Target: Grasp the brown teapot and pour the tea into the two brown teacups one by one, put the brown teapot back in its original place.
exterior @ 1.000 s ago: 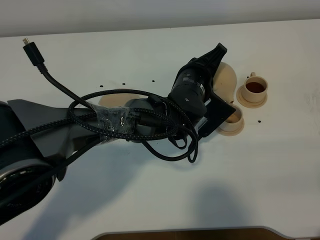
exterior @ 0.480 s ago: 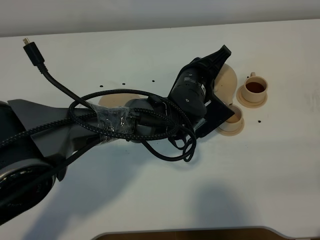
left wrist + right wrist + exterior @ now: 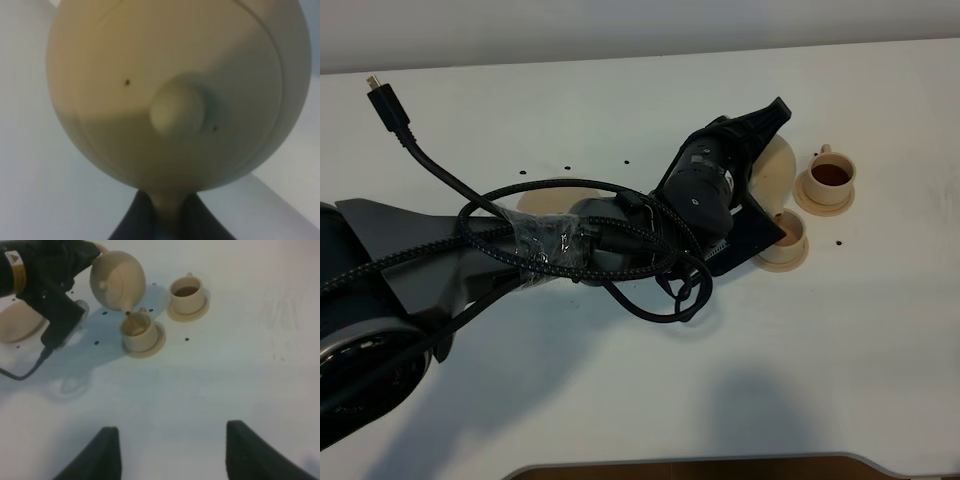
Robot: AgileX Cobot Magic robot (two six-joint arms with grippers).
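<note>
Left gripper (image 3: 170, 222) is clenched on the loop handle of the round pale tan clay teapot (image 3: 117, 280). The pot is held tipped, its handle-to-spout axis slanting down, spout over the nearer small tan clay cup (image 3: 136, 332), which holds brown tea. The second matching cup (image 3: 187, 290), at 1 o'clock from it, holds darker tea. Right gripper (image 3: 170, 455) hangs spread wide, gripping nothing. The flat round tan saucer (image 3: 535, 198) lies at the teapot's 9 o'clock.

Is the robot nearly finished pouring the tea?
About halfway. Done: the first cup holds dark tea. In hand: the left end effector grips the teapot by its handle, tipped with the spout right over the second cup. Left: finish that pour, then set the teapot on the big saucer.
</note>
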